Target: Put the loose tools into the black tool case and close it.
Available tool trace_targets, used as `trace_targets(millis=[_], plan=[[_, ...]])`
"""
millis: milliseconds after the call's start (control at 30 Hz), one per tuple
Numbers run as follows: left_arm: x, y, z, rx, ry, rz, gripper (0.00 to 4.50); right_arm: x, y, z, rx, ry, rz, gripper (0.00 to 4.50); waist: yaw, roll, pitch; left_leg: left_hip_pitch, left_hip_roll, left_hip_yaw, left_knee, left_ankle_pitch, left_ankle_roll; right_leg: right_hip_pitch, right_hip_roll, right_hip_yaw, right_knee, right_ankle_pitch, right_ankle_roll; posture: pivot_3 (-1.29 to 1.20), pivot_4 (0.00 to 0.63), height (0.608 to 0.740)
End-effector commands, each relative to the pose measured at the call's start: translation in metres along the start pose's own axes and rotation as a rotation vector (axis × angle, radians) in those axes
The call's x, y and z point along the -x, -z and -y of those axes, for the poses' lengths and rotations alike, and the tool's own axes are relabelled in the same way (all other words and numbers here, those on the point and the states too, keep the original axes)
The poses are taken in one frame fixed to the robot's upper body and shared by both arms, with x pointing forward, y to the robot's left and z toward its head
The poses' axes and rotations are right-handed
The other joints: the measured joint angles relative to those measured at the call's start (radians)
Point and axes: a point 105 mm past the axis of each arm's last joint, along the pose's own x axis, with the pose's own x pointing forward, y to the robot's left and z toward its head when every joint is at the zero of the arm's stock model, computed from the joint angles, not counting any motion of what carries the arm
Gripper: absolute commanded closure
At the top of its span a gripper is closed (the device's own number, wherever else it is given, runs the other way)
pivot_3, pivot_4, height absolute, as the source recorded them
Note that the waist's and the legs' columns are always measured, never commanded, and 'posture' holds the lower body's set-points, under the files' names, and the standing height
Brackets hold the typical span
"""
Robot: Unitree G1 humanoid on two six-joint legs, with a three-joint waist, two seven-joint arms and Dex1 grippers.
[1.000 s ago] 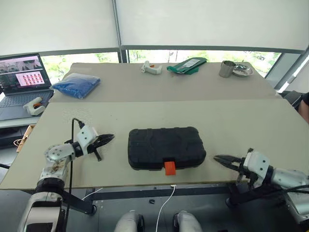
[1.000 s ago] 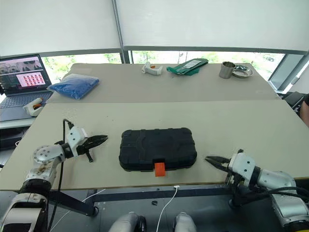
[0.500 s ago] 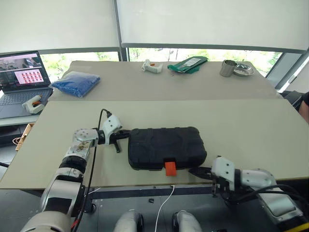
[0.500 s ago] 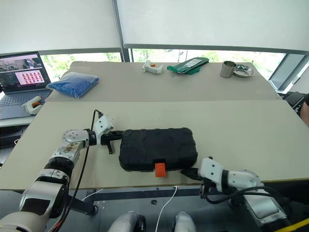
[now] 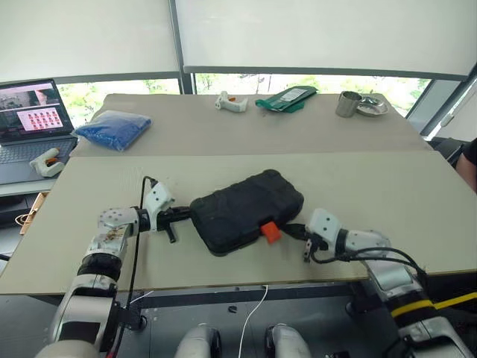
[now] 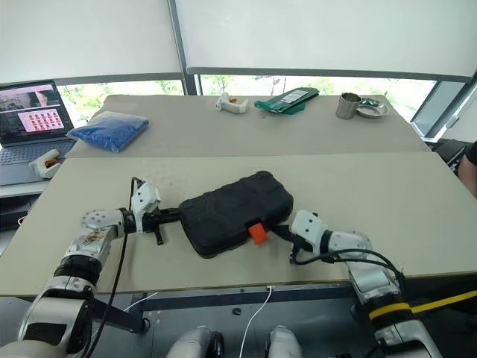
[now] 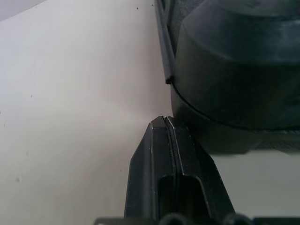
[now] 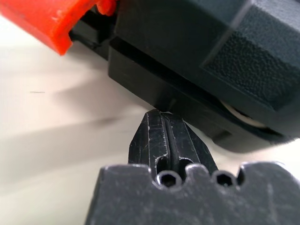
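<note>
Near table (image 5: 373, 186): you have bare surface on both flanks, wide on the right, narrower on the left.
Middle: the black tool case (image 5: 242, 209) lies skewed there, lid side up, orange latch (image 5: 270, 231) facing you; it blocks any straight pass across.
Left gripper (image 5: 179, 215): fingers pressed together, tip against the case's left end; no gap between them.
Right gripper (image 5: 292, 230): fingers pressed together, tip at the case's lower edge beside the latch.
Far table: your reach there meets a blue bag (image 5: 113, 128), white glue gun (image 5: 230, 101), green pouch (image 5: 285, 98), metal cup (image 5: 346, 104).
Far left: laptop (image 5: 30, 123) on a side desk.
</note>
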Motion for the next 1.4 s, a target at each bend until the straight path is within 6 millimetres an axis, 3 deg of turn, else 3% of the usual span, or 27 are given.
trace_targets(millis=[33, 133, 200, 333, 400, 500, 600, 733, 1033, 1400], plan=[[0.023, -0.039, -0.014, 0.025, -0.059, 0.154, 4.45, 0.012, -0.009, 0.017, 0.040, 0.063, 0.055, 4.44, 0.002, 0.000, 0.000, -0.001, 0.000, 0.000, 0.000, 0.000, 0.000, -0.001, 0.000, 0.000, 0.000, 0.000, 0.000, 0.00, 0.150, 0.740], [0.038, -0.066, -0.018, 0.048, -0.050, 0.218, 4.45, 0.025, -0.009, 0.014, -0.002, 0.076, 0.096, 4.44, 0.005, 0.000, 0.000, -0.003, -0.001, 0.000, 0.000, 0.001, -0.001, -0.003, 0.000, 0.000, 0.001, 0.000, 0.000, 0.00, 0.150, 0.740], [0.034, -0.080, -0.008, 0.052, 0.026, 0.222, 4.45, 0.036, -0.012, 0.010, -0.053, 0.080, 0.141, 4.44, 0.008, 0.000, 0.000, -0.003, -0.001, -0.001, 0.000, 0.001, -0.001, -0.002, 0.000, -0.001, 0.001, 0.000, 0.001, 0.00, 0.150, 0.740], [0.006, -0.095, 0.021, 0.004, 0.186, 0.180, 4.45, 0.053, -0.022, 0.005, -0.122, 0.105, 0.221, 4.44, 0.015, 0.000, 0.000, -0.002, -0.002, -0.001, 0.000, 0.000, 0.000, 0.001, 0.000, 0.000, -0.001, -0.001, 0.002, 0.00, 0.150, 0.740], [-0.022, -0.098, 0.035, -0.003, 0.226, 0.162, 4.45, 0.061, -0.028, 0.002, -0.141, 0.116, 0.239, 4.44, 0.020, 0.000, 0.000, -0.001, -0.002, -0.001, 0.001, 0.000, 0.000, 0.002, 0.000, 0.001, -0.001, -0.001, 0.003, 0.00, 0.150, 0.740], [-0.053, -0.090, 0.052, -0.002, 0.242, 0.101, 4.45, 0.065, -0.040, -0.001, -0.169, 0.134, 0.271, 4.44, 0.023, 0.000, 0.000, 0.001, -0.002, -0.001, 0.001, 0.000, 0.000, 0.004, 0.000, 0.000, -0.001, -0.002, 0.004, 0.00, 0.150, 0.740], [-0.074, -0.075, 0.055, -0.006, 0.194, 0.031, 4.45, 0.062, -0.052, -0.008, -0.173, 0.109, 0.293, 4.44, 0.020, 0.000, 0.000, 0.003, -0.001, -0.001, 0.001, 0.000, 0.000, 0.004, 0.001, 0.001, 0.000, -0.002, 0.004, 0.00, 0.150, 0.740], [-0.090, -0.046, 0.064, -0.045, 0.191, -0.117, 4.45, 0.050, -0.059, -0.018, -0.171, 0.068, 0.293, 4.44, 0.020, 0.001, -0.001, 0.007, -0.001, -0.001, 0.000, 0.000, 0.000, 0.008, 0.001, 0.001, 0.000, -0.004, 0.006, 0.00, 0.150, 0.740], [-0.095, -0.038, 0.075, 0.026, 0.211, -0.135, 4.45, 0.022, -0.040, -0.035, -0.176, 0.000, 0.190, 4.44, 0.022, 0.007, -0.006, 0.009, -0.001, -0.001, 0.000, -0.001, -0.001, 0.010, 0.000, 0.002, -0.001, -0.007, 0.003, 0.00, 0.150, 0.740], [-0.093, -0.044, 0.063, 0.027, 0.158, -0.113, 4.45, 0.005, -0.022, -0.050, -0.215, -0.036, 0.128, 4.44, 0.022, 0.009, -0.007, 0.009, -0.001, -0.001, -0.001, -0.001, -0.001, 0.010, 0.000, 0.001, -0.001, -0.008, 0.002, 0.00, 0.150, 0.740]])
